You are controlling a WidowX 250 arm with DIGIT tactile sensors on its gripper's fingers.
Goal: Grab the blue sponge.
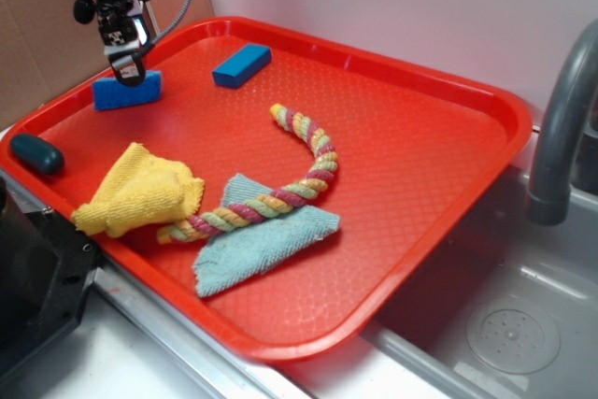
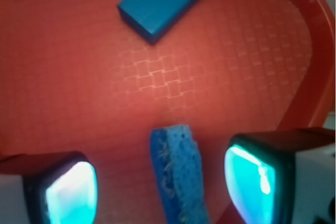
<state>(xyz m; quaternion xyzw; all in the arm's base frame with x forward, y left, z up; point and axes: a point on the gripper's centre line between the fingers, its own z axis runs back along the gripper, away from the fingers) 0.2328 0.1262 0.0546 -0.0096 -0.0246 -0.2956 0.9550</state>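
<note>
The blue sponge (image 1: 126, 92) lies near the back left corner of the red tray (image 1: 411, 165). My gripper (image 1: 126, 67) hangs straight over it, fingertips a little above its top face. In the wrist view the sponge (image 2: 178, 174) runs lengthwise between my two fingers (image 2: 71, 192), with tray showing on both sides of it. The gripper (image 2: 160, 190) is open and neither pad touches the sponge.
A smooth darker blue block (image 1: 242, 64) (image 2: 168, 1) lies just beyond the sponge. A dark teal oval object (image 1: 37, 153) sits at the tray's left edge. A yellow cloth (image 1: 140, 192), a teal cloth (image 1: 257, 245) and a braided rope (image 1: 280, 189) fill the front. A grey faucet (image 1: 561, 128) stands right.
</note>
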